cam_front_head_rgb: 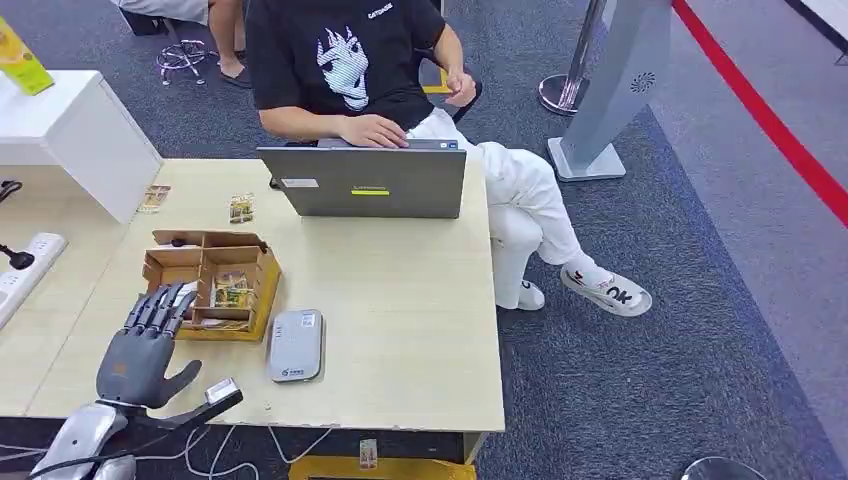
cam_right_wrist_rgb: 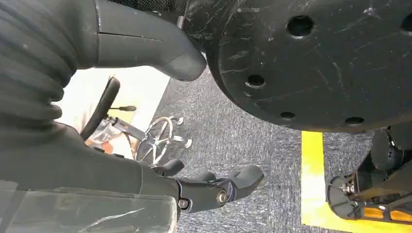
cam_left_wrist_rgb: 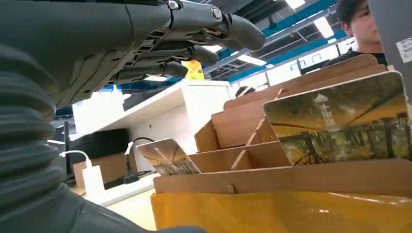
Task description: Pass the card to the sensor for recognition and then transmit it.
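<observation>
The left hand (cam_front_head_rgb: 143, 345) is hovering empty, fingers spread, just near-left of the card (cam_front_head_rgb: 232, 289) standing upright in the cardboard organiser (cam_front_head_rgb: 262, 290); the right hand (cam_right_wrist_rgb: 214, 189) is hanging empty, fingers loosely apart.

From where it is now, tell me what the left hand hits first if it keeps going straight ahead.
Most likely the wooden card box: the left hand is open, its fingertips right at the box's near edge. Depth is unclear, so it may pass just over the rim.
</observation>
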You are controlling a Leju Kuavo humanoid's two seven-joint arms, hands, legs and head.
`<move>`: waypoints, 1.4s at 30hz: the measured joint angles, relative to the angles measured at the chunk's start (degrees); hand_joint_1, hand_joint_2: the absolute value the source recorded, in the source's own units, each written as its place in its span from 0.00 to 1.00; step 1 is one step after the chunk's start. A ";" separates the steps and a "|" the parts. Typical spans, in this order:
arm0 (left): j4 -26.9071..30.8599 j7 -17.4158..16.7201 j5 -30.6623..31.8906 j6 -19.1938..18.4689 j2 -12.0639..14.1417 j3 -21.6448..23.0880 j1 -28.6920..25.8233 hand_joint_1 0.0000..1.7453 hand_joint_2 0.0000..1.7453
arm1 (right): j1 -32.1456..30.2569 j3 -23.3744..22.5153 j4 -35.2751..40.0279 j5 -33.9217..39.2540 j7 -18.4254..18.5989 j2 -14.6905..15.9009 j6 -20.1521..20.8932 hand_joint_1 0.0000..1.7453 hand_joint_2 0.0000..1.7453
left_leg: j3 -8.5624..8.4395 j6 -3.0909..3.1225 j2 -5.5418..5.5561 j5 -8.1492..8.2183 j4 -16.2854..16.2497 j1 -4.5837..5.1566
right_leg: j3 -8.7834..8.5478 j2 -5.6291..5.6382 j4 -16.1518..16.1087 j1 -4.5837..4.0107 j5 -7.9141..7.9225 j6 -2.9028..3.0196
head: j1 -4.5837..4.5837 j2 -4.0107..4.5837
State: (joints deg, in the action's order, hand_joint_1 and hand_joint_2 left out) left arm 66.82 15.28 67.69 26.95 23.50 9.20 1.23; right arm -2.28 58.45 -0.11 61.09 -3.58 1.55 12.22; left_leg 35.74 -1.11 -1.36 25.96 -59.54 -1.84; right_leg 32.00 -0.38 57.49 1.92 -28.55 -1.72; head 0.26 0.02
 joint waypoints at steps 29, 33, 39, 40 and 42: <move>-15.03 -2.10 6.51 5.81 -4.68 4.63 17.20 0.00 1.00 | 0.62 0.15 -0.02 -1.73 0.37 0.76 0.66 0.00 1.00 | -0.01 0.06 0.02 -0.05 -0.05 0.01 | -0.03 -0.01 0.00 0.02 0.07 -0.05 | 0.00 0.00; -16.20 -2.10 6.47 5.97 -5.16 4.70 17.85 0.00 1.00 | 0.62 0.15 -0.02 -1.75 0.37 0.87 0.66 0.00 1.00 | -0.01 0.06 0.02 -0.05 -0.04 0.01 | -0.01 0.00 0.00 0.02 0.06 -0.04 | 0.00 0.00; -17.81 -1.88 5.68 6.38 -5.75 4.72 18.70 0.00 1.00 | 0.62 0.18 -0.02 -1.79 0.37 0.92 0.74 0.00 1.00 | -0.01 0.06 0.03 -0.05 -0.04 0.01 | -0.02 -0.01 0.00 0.02 0.06 -0.04 | 0.00 0.00; -18.12 -1.88 5.62 6.38 -5.84 4.74 18.92 0.00 1.00 | 0.62 0.18 -0.02 -1.79 0.37 0.92 0.74 0.00 1.00 | -0.01 0.06 0.03 -0.05 -0.04 0.01 | -0.02 -0.01 0.00 0.02 0.06 -0.04 | 0.00 0.00; -18.64 -1.81 5.31 6.38 -5.92 4.79 19.22 0.00 1.00 | 0.62 0.20 -0.02 -1.79 0.39 0.94 0.81 0.00 1.00 | -0.02 0.06 0.03 -0.05 -0.04 0.01 | -0.03 -0.01 0.00 0.02 0.06 -0.04 | 0.02 0.00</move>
State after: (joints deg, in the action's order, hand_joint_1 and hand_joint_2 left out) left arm 48.17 13.46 73.00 33.33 17.57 13.99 20.45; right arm -1.66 58.64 -0.13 59.30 -3.19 2.49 13.03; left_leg 35.72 -1.06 -1.33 25.91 -59.58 -1.83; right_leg 31.97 -0.39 57.49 1.93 -28.49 -1.76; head 0.28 0.02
